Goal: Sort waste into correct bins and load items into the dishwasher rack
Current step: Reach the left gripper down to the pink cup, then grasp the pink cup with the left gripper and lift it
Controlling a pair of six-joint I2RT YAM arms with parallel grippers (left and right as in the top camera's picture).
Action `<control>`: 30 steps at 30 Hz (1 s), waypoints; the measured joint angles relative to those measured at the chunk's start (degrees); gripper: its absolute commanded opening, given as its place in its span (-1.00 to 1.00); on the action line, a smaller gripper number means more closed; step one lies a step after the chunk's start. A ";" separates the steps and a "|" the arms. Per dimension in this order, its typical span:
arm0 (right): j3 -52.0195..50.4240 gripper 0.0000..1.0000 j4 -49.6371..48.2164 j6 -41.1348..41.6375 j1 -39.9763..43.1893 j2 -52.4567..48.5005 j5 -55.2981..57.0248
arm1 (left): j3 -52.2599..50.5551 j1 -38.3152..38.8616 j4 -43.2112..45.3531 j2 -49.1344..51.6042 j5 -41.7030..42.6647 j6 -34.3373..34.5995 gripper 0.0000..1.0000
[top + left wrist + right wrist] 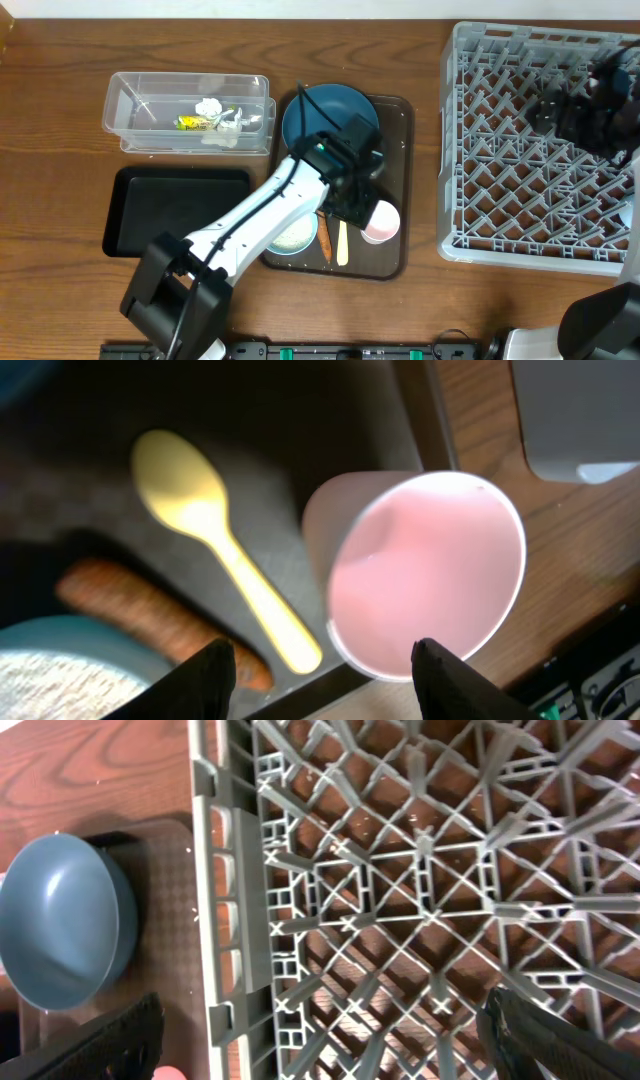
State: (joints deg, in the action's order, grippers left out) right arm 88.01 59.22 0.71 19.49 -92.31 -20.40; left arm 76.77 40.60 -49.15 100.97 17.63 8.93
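The pink cup (381, 222) stands upright on the brown serving tray, its mouth facing the left wrist camera (425, 575). My left gripper (325, 670) is open just above it (355, 198). Beside the cup lie the pale yellow spoon (215, 540), the orange carrot stick (150, 615) and the light-blue bowl (293, 238) holding rice. The dark-blue plate (325, 110) sits at the tray's back. My right gripper (330, 1040) is open and empty over the grey dishwasher rack (540, 250). Tissue (210, 108) and the yellow-green wrapper (192, 122) lie in the clear tub (120, 100). The blue cup is out of view.
The black tray (180, 210) lies in front of the clear tub at the left. The brown serving tray (400, 255) sits between the bins and the rack. The left arm crosses over the bowl and the tray's middle.
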 measured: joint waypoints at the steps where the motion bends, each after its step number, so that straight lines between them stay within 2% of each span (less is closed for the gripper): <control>1: 0.00 0.98 0.02 -0.02 -0.35 0.00 0.13 | -0.35 0.33 0.61 0.15 0.00 0.02 0.17; 4: 0.00 0.98 0.09 -0.11 -0.83 0.00 0.48 | -1.14 0.68 1.84 0.98 0.02 0.00 0.00; 11: 0.00 0.98 0.20 -0.11 -0.83 0.00 0.94 | -1.75 0.66 3.82 3.65 -0.02 0.02 -0.75; 13: 0.00 0.99 0.22 -0.11 -0.83 0.00 0.94 | -1.86 0.66 4.61 3.96 -0.04 -0.09 -0.88; 21: 0.00 0.98 0.26 -0.11 -0.83 0.00 1.05 | -1.27 -1.46 6.64 4.00 0.00 -0.20 -0.88; 27: 0.00 0.99 0.24 -0.09 -0.83 0.00 3.65 | 3.37 -10.08 8.17 1.55 0.92 0.11 -0.88; 30: 0.00 0.98 -0.20 -0.55 -0.87 0.00 3.23 | 4.31 -16.61 12.61 -1.77 6.01 1.40 -0.88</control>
State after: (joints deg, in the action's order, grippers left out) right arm 88.01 59.02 0.16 18.61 -92.31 -17.17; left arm 81.08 23.99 -36.53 99.20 23.64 10.33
